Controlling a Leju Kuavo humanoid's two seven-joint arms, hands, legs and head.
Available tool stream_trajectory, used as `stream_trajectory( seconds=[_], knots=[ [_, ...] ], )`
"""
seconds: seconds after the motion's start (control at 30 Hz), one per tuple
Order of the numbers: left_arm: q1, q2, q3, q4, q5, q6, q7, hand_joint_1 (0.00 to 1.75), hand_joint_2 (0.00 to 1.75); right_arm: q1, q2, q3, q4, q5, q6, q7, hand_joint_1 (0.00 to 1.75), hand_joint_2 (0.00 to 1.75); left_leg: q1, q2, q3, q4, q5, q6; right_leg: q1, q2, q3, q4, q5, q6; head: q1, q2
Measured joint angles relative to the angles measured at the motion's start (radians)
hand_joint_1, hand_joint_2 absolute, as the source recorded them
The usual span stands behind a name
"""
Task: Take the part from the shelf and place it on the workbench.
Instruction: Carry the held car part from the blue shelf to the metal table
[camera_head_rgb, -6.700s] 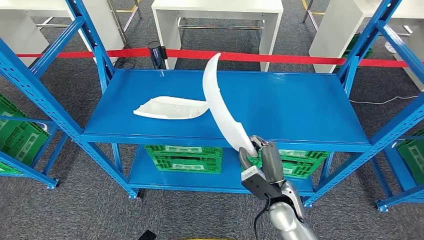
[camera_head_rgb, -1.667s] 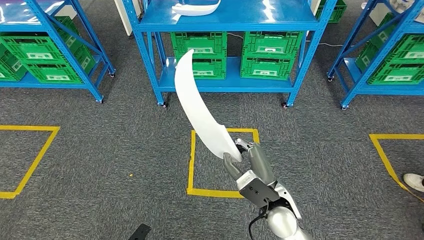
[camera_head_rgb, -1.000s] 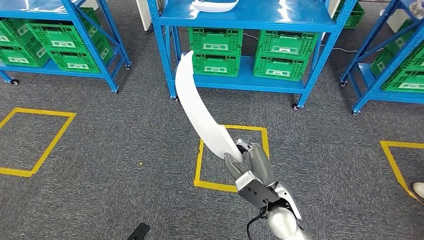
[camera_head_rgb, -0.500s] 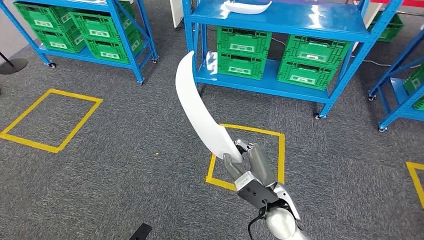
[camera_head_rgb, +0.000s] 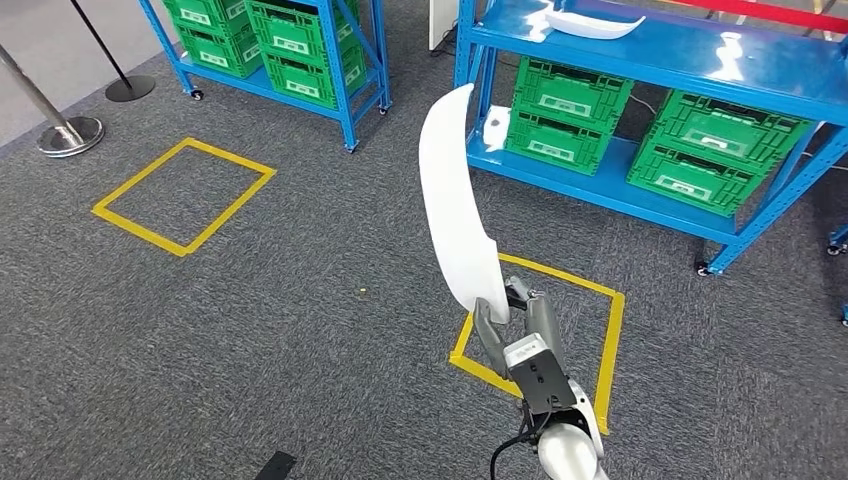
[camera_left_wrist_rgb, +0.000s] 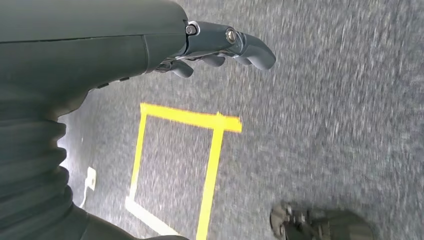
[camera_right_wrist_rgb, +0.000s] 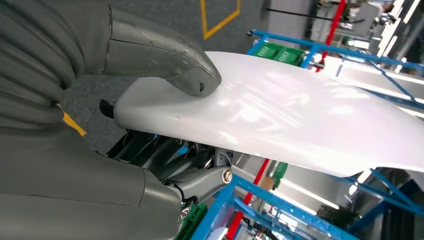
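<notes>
Right hand (camera_head_rgb: 512, 322): seen low in the head view at the end of a silver arm, it held the lower end of the white curved part (camera_head_rgb: 455, 200). In the right wrist view the thick grey thumb (camera_right_wrist_rgb: 170, 60) pressed on one face of the part (camera_right_wrist_rgb: 280, 110) and the darker fingers (camera_right_wrist_rgb: 165, 155) closed under the other face.

White curved part: a long, smooth, blade-shaped plastic panel, held upright above the grey carpet (camera_head_rgb: 250, 330), its tip rising toward the blue shelf rack (camera_head_rgb: 700, 60). It touched nothing but the hand.

Left hand (camera_left_wrist_rgb: 220, 45): in the left wrist view it hung above the carpet, holding nothing, its dark fingers (camera_left_wrist_rgb: 250, 47) loosely curled with gaps between them.

Second white part (camera_head_rgb: 592, 22): lay flat on the top level of the blue shelf rack, well apart from the held one.

Green crates (camera_head_rgb: 570, 95): ranged on the lower level of the rack, several side by side; more green crates (camera_head_rgb: 290, 40) sat on a second blue rack (camera_head_rgb: 350, 80) further left.

Floor markings: one yellow taped square (camera_head_rgb: 570, 330) lay directly beneath the right hand; another yellow taped square (camera_head_rgb: 185, 195) lay to the left, well apart.

Stanchions: two posts with round bases (camera_head_rgb: 70, 132) stood at the upper left edge of the carpet.
</notes>
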Motion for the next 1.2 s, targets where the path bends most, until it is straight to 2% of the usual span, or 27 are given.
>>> stream_trajectory(
  seconds=[0.03, 0.07, 0.13, 0.17, 0.2, 0.23, 0.27, 0.3, 0.33, 0.37, 0.43, 0.5, 0.53, 0.57, 0.6, 0.63, 0.7, 0.73, 0.77, 0.8, 0.83, 0.87, 0.93, 1.0, 1.07, 1.13, 1.2],
  knots=[
    [0.002, 0.0, 0.002, 0.0, 0.003, -0.002, -0.002, 0.0, 1.75, 0.003, 0.001, -0.001, 0.0, -0.009, -0.009, -0.011, 1.75, 1.75, 0.001, -0.007, -0.004, -0.003, 0.003, -0.007, -0.001, -0.01, 0.0, -0.004, 0.005, -0.005, 0.0, 0.0],
    [0.005, 0.0, 0.005, 0.0, 0.006, -0.005, -0.004, 0.0, 1.75, 0.006, 0.003, -0.001, 0.0, -0.017, -0.017, -0.019, 1.75, 1.75, 0.002, -0.001, -0.008, -0.003, 0.004, -0.013, -0.002, -0.02, 0.001, -0.008, 0.009, -0.011, 0.0, 0.0],
    [0.006, 0.0, 0.01, 0.001, 0.016, -0.016, -0.007, 0.0, 1.75, 0.007, 0.005, -0.001, 0.0, -0.03, -0.027, -0.028, 1.75, 1.75, -0.002, 0.049, -0.028, 0.03, -0.022, -0.022, -0.007, -0.042, 0.004, -0.019, 0.017, -0.024, -0.004, 0.0],
    [0.004, 0.0, 0.013, 0.001, 0.022, -0.023, -0.008, 0.0, 1.75, 0.008, 0.006, -0.002, 0.0, -0.034, -0.03, -0.03, 1.75, 1.75, -0.002, 0.08, -0.05, 0.079, -0.053, -0.026, -0.006, -0.054, 0.003, -0.021, 0.019, -0.028, -0.007, 0.0],
    [0.001, 0.0, 0.016, 0.001, 0.029, -0.034, -0.009, 0.0, 1.75, 0.01, 0.006, -0.002, 0.0, -0.038, -0.032, -0.031, 1.75, 1.75, -0.002, 0.099, -0.079, 0.142, -0.091, -0.031, -0.005, -0.068, 0.001, -0.021, 0.019, -0.031, -0.009, 0.0],
    [-0.001, -0.001, 0.02, 0.001, 0.034, -0.046, -0.01, 0.0, 1.75, 0.012, 0.006, -0.002, 0.001, -0.04, -0.034, -0.031, 1.75, 1.75, 0.0, 0.106, -0.107, 0.206, -0.121, -0.035, -0.005, -0.082, -0.001, -0.021, 0.019, -0.031, -0.009, 0.0],
    [-0.002, -0.001, 0.024, 0.001, 0.041, -0.064, -0.013, 0.0, 1.75, 0.014, 0.006, -0.002, 0.003, -0.043, -0.036, -0.032, 1.75, 1.75, 0.002, 0.109, -0.124, 0.254, -0.138, -0.039, -0.005, -0.098, -0.002, -0.021, 0.019, -0.031, -0.009, 0.0],
    [-0.001, -0.001, 0.028, 0.001, 0.048, -0.087, -0.022, 0.0, 1.75, 0.016, 0.006, -0.002, 0.004, -0.048, -0.038, -0.032, 1.75, 1.75, 0.004, 0.112, -0.121, 0.261, -0.134, -0.041, -0.005, -0.112, -0.003, -0.02, 0.02, -0.031, -0.009, 0.0],
    [-0.001, -0.002, 0.033, 0.001, 0.055, -0.11, -0.033, 0.0, 1.75, 0.016, 0.006, -0.002, 0.006, -0.052, -0.039, -0.032, 1.75, 1.75, 0.005, 0.118, -0.096, 0.226, -0.113, -0.043, -0.005, -0.127, -0.003, -0.019, 0.019, -0.03, -0.009, 0.0],
    [-0.002, -0.002, 0.038, 0.001, 0.06, -0.13, -0.046, 0.0, 1.75, 0.017, 0.006, -0.001, 0.007, -0.056, -0.041, -0.032, 1.75, 1.75, 0.006, 0.13, -0.057, 0.164, -0.084, -0.043, -0.005, -0.139, -0.003, -0.017, 0.018, -0.027, -0.009, 0.0],
    [-0.006, -0.004, 0.044, 0.0, 0.064, -0.161, -0.072, 0.0, 1.75, 0.016, 0.004, -0.001, 0.007, -0.065, -0.04, -0.034, 1.75, 1.75, 0.004, 0.172, 0.014, 0.04, -0.044, -0.036, -0.002, -0.162, -0.003, -0.01, 0.013, -0.017, -0.008, 0.0],
    [-0.01, -0.007, 0.046, -0.001, 0.061, -0.186, -0.092, 0.0, 1.75, 0.016, 0.001, -0.001, 0.007, -0.073, -0.034, -0.037, 1.75, 1.75, 0.0, 0.186, 0.035, -0.002, -0.034, -0.022, 0.003, -0.179, -0.002, -0.005, 0.012, -0.004, -0.006, 0.0],
    [-0.01, -0.008, 0.046, -0.001, 0.06, -0.196, -0.095, 0.0, 1.75, 0.016, -0.001, -0.001, 0.007, -0.077, -0.03, -0.038, 1.75, 1.75, -0.002, 0.175, 0.031, -0.001, -0.03, -0.014, 0.002, -0.188, -0.001, -0.006, 0.013, 0.002, -0.005, 0.0],
    [-0.01, -0.008, 0.047, 0.0, 0.061, -0.206, -0.09, 0.0, 1.75, 0.015, -0.002, -0.001, 0.006, -0.079, -0.027, -0.037, 1.75, 1.75, -0.002, 0.165, 0.029, -0.003, -0.028, -0.007, 0.0, -0.187, 0.0, -0.006, 0.012, 0.009, -0.005, 0.0],
    [-0.01, -0.008, 0.049, 0.0, 0.063, -0.215, -0.081, 0.0, 1.75, 0.014, -0.003, -0.001, 0.006, -0.082, -0.023, -0.034, 1.75, 1.75, -0.001, 0.156, 0.028, -0.005, -0.024, 0.0, -0.003, -0.171, -0.001, 0.0, 0.006, 0.015, -0.004, 0.0],
    [-0.012, -0.007, 0.052, 0.0, 0.062, -0.223, -0.071, 0.0, 1.75, 0.013, -0.004, -0.001, 0.005, -0.083, -0.019, -0.032, 1.75, 1.75, 0.0, 0.146, 0.027, -0.008, -0.02, 0.007, -0.006, -0.142, -0.011, 0.024, -0.013, 0.02, -0.002, 0.0],
    [-0.018, -0.006, 0.057, -0.001, 0.048, -0.221, -0.053, 0.0, 1.75, 0.014, -0.009, -0.001, 0.004, -0.084, -0.012, -0.028, 1.75, 1.75, 0.001, 0.125, 0.023, -0.011, -0.014, 0.018, -0.008, -0.079, -0.059, 0.133, -0.077, 0.024, 0.001, 0.0],
    [-0.021, -0.005, 0.057, -0.002, 0.037, -0.212, -0.047, 0.0, 1.75, 0.016, -0.012, -0.001, 0.004, -0.081, -0.011, -0.025, 1.75, 1.75, -0.001, 0.112, 0.02, -0.01, -0.012, 0.021, -0.008, -0.065, -0.092, 0.204, -0.109, 0.024, 0.001, 0.0],
    [-0.022, -0.005, 0.056, -0.002, 0.028, -0.202, -0.042, 0.0, 1.75, 0.018, -0.015, -0.001, 0.004, -0.078, -0.012, -0.024, 1.75, 1.75, -0.002, 0.098, 0.017, -0.009, -0.01, 0.023, -0.007, -0.061, -0.117, 0.257, -0.125, 0.023, 0.002, 0.0],
    [-0.021, -0.005, 0.056, -0.002, 0.022, -0.196, -0.038, 0.0, 1.75, 0.02, -0.018, -0.001, 0.004, -0.073, -0.013, -0.022, 1.75, 1.75, -0.004, 0.083, 0.015, -0.008, -0.009, 0.024, -0.006, -0.059, -0.128, 0.277, -0.123, 0.02, 0.002, 0.0],
    [-0.021, -0.005, 0.056, -0.002, 0.018, -0.191, -0.035, 0.0, 1.75, 0.021, -0.02, -0.001, 0.004, -0.068, -0.013, -0.021, 1.75, 1.75, -0.004, 0.068, 0.014, -0.006, -0.008, 0.024, -0.006, -0.058, -0.118, 0.257, -0.102, 0.017, 0.002, 0.0],
    [-0.02, -0.005, 0.055, -0.002, 0.011, -0.184, -0.034, 0.0, 1.75, 0.022, -0.02, -0.001, 0.004, -0.064, -0.014, -0.021, 1.75, 1.75, -0.004, 0.053, 0.013, -0.004, -0.007, 0.023, -0.006, -0.051, -0.089, 0.199, -0.067, 0.012, 0.002, 0.0],
    [-0.021, -0.008, 0.054, -0.002, 0.001, -0.169, -0.033, 0.0, 1.75, 0.022, -0.021, -0.001, 0.003, -0.057, -0.014, -0.02, 1.75, 1.75, -0.005, 0.027, 0.01, 0.001, -0.006, 0.018, -0.006, -0.016, -0.022, 0.062, -0.013, 0.002, 0.002, 0.0],
    [-0.022, -0.01, 0.053, -0.002, -0.008, -0.158, -0.033, 0.0, 1.75, 0.022, -0.021, 0.0, 0.001, -0.052, -0.015, -0.016, 1.75, 1.75, -0.003, 0.006, 0.003, 0.001, -0.002, 0.005, -0.004, 0.005, 0.005, 0.002, -0.002, -0.003, 0.001, 0.0],
    [-0.02, -0.011, 0.051, -0.002, -0.015, -0.154, -0.033, 0.0, 1.75, 0.023, -0.021, 0.0, -0.001, -0.047, -0.016, -0.01, 1.75, 1.75, 0.0, -0.008, -0.005, -0.004, 0.005, -0.011, -0.003, -0.01, 0.005, -0.005, 0.002, -0.008, 0.001, 0.0],
    [-0.019, -0.01, 0.047, -0.001, -0.02, -0.151, -0.032, 0.0, 1.75, 0.023, -0.021, 0.0, -0.005, -0.043, -0.016, -0.006, 1.75, 1.75, -0.002, 0.027, -0.017, 0.013, -0.007, -0.022, -0.006, -0.031, 0.01, -0.018, 0.011, -0.022, -0.002, 0.0],
    [-0.023, -0.01, 0.045, -0.001, -0.022, -0.149, -0.032, 0.0, 1.75, 0.026, -0.021, 0.0, -0.01, -0.039, -0.016, -0.003, 1.75, 1.75, -0.003, 0.084, -0.059, 0.101, -0.059, -0.03, -0.007, -0.056, 0.014, -0.025, 0.014, -0.032, -0.006, 0.0]
  ],
)
